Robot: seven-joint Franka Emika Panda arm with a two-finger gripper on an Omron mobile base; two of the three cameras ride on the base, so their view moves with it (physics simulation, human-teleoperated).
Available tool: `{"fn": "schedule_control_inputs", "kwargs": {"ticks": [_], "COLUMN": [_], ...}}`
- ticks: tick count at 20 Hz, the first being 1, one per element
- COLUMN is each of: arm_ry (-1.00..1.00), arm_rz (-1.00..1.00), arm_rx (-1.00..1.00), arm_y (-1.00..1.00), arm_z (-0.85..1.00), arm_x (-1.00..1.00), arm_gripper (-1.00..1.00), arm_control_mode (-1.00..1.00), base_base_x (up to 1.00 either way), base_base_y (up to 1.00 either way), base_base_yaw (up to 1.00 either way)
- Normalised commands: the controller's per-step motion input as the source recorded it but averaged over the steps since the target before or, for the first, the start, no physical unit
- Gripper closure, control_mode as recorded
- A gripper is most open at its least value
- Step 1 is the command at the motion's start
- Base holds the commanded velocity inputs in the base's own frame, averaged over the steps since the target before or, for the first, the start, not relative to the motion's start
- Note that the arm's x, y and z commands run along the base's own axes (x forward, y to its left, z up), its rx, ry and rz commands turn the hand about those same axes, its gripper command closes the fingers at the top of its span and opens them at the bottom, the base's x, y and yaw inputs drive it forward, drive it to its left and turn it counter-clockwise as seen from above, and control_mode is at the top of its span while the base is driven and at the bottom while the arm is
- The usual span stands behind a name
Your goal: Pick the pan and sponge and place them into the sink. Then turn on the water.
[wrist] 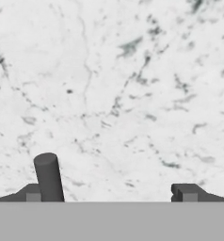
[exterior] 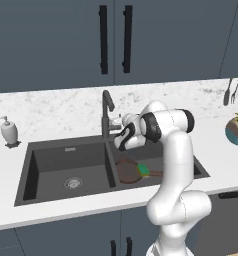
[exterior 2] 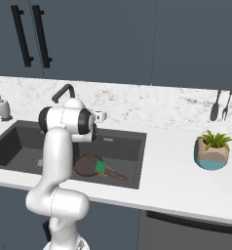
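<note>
The reddish-brown pan (exterior: pixel 126 171) (exterior 2: pixel 85 165) lies in the right basin of the dark grey sink (exterior: pixel 46 160) (exterior 2: pixel 123 135). The green sponge (exterior: pixel 143 171) (exterior 2: pixel 100 167) rests at the pan's edge where its thin handle begins. My gripper (exterior: pixel 114 120) (exterior 2: pixel 103 116) (wrist: pixel 111 193) hovers above that basin, pointing at the marble back wall, right beside the black faucet (exterior: pixel 107 106) (exterior 2: pixel 64 91). It is open and empty. In the hand view a dark cylinder (wrist: pixel 49 176), part of the faucet, stands just inside the left fingertip.
A soap dispenser (exterior: pixel 9 131) (exterior 2: pixel 3 108) stands on the counter left of the sink. A potted plant (exterior: pixel 237 129) (exterior 2: pixel 213 150) sits to the right, with utensils (exterior: pixel 231 91) (exterior 2: pixel 220 105) hanging on the wall behind it. Dark cabinets hang overhead.
</note>
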Motion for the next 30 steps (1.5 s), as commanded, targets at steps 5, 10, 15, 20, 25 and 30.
{"fn": "schedule_control_inputs", "kwargs": {"ticks": [5,10,15,20,25,30], "arm_ry": [0.0,0.0,0.0,0.0,0.0,0.0], "arm_rz": [0.0,0.0,0.0,0.0,0.0,0.0], "arm_rx": [0.0,0.01,0.02,0.03,0.04,0.06], "arm_y": [-0.05,-0.28,-0.4,-0.57,-0.86,-0.94], "arm_z": [0.0,0.0,0.0,0.0,0.0,0.0], "arm_x": [0.02,0.0,0.0,0.0,-0.04,0.0], "arm_gripper": [-1.0,-1.0,-1.0,-1.0,-1.0,-1.0], "arm_control_mode": [-1.0,-1.0,-1.0,-1.0,-1.0,-1.0], "base_base_x": [0.0,0.0,0.0,0.0,0.0,0.0], "base_base_y": [0.0,0.0,0.0,0.0,0.0,0.0], "base_base_yaw": [0.0,0.0,0.0,0.0,0.0,0.0]}}
